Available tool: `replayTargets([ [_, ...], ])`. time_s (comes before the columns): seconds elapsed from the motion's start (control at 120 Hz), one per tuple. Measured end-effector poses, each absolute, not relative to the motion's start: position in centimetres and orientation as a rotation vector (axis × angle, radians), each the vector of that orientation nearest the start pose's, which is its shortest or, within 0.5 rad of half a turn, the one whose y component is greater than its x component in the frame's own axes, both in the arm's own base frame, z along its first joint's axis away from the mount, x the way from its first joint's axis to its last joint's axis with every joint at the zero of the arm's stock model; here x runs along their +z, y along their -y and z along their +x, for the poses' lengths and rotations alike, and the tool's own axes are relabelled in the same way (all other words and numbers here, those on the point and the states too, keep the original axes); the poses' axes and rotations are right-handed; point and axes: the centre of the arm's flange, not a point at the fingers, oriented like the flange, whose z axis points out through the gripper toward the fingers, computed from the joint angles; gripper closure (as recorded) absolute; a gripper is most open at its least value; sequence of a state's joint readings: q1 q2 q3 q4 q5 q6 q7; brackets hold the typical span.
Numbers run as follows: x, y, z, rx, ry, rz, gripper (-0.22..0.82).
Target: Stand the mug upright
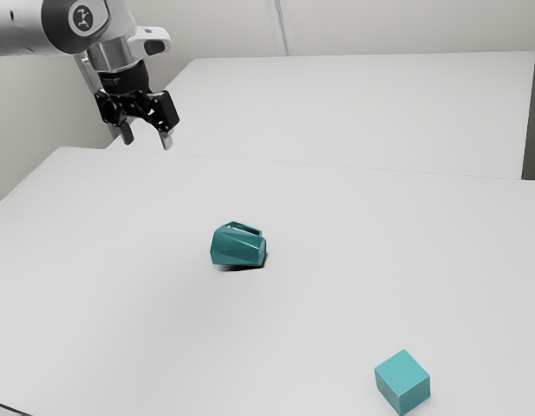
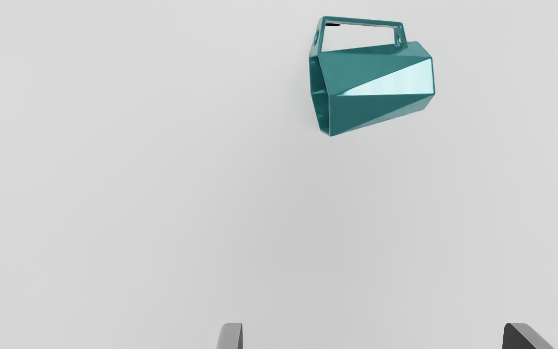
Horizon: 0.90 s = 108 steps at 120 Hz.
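Sideways lies the mug; the arm's logo shows.

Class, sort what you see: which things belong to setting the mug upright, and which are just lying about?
Belongs to the job:
- mug, lying on its side
- gripper, open, apart from the mug

Just lying about:
- cube, apart from the mug

The arm is cut off by the exterior view's left and upper edges. In the wrist view the lower parts of the gripper's fingers run out of the picture. The side the mug lies on is hidden, as is most of its inside. The cube's underside is hidden. Beyond the cube, the worktop's near side is cut off. A dark line shows too little to tell.
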<state>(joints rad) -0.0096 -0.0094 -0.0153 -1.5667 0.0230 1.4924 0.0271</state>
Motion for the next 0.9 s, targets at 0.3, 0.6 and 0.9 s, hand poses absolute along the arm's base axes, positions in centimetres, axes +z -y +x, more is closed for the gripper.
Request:
replayTargets([
  [0.3, 62.0, 1.1, 55.6, 0.107, -0.079, -3.119, 0.02],
  [0.6, 59.6, -1.1, 57.9, 0.1, -0.039, -3.165, 0.02],
  [0.9, 55.0, -3.9, 59.6, 0.039, -0.005, -3.334, 0.02],
])
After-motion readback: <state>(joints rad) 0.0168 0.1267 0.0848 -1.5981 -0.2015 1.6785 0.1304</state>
